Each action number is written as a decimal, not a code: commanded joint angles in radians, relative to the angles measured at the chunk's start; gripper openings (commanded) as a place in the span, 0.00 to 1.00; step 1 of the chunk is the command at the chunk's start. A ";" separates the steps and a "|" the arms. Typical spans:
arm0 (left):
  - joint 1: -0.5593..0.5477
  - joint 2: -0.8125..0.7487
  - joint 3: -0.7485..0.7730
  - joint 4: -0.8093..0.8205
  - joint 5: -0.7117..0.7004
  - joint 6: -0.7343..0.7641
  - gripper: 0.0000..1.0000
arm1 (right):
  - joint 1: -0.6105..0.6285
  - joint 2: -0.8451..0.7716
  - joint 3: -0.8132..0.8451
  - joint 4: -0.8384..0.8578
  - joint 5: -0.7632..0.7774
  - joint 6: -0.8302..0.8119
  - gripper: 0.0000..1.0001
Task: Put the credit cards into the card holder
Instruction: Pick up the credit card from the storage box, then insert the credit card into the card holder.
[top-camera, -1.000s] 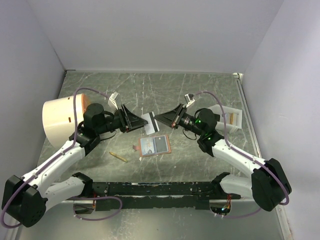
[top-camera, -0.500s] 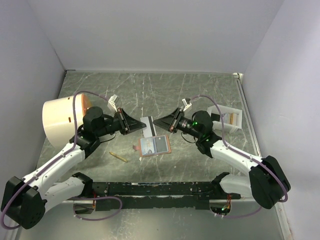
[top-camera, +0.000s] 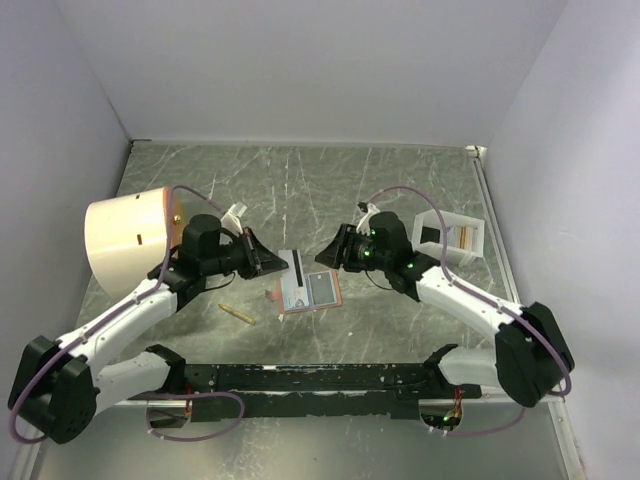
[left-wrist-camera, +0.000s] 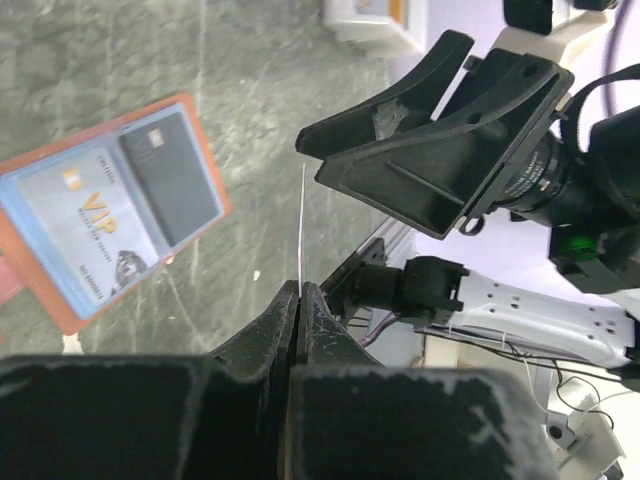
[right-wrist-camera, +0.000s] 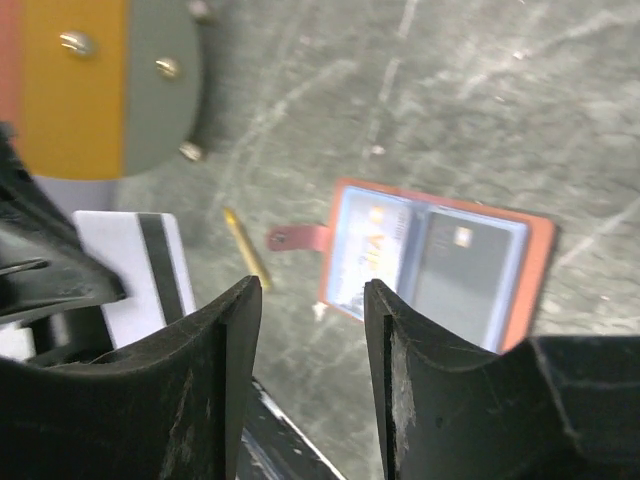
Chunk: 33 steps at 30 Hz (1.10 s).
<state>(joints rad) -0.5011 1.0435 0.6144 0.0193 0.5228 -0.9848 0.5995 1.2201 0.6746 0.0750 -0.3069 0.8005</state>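
Both arms have slid in toward the open card holder (top-camera: 310, 291). The left gripper (left-wrist-camera: 298, 296) is pinched shut on a striped white credit card (top-camera: 297, 266) just beside the card holder's far edge. The right gripper (right-wrist-camera: 305, 300) has let go, with its jaws apart next to the card.

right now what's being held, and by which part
The left gripper pinches the striped white card by one edge; the right gripper is open and empty.
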 joint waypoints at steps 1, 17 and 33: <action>-0.001 0.071 0.006 -0.019 -0.003 0.058 0.07 | -0.003 0.103 0.068 -0.194 0.063 -0.181 0.46; -0.001 0.332 0.014 0.075 0.060 0.085 0.07 | 0.001 0.332 0.080 -0.232 0.106 -0.279 0.39; -0.002 0.493 0.072 0.048 0.080 0.156 0.07 | 0.044 0.344 0.023 -0.187 0.077 -0.228 0.16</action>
<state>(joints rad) -0.5011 1.5185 0.6441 0.0631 0.5869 -0.8745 0.6289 1.5658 0.7216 -0.1196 -0.2287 0.5617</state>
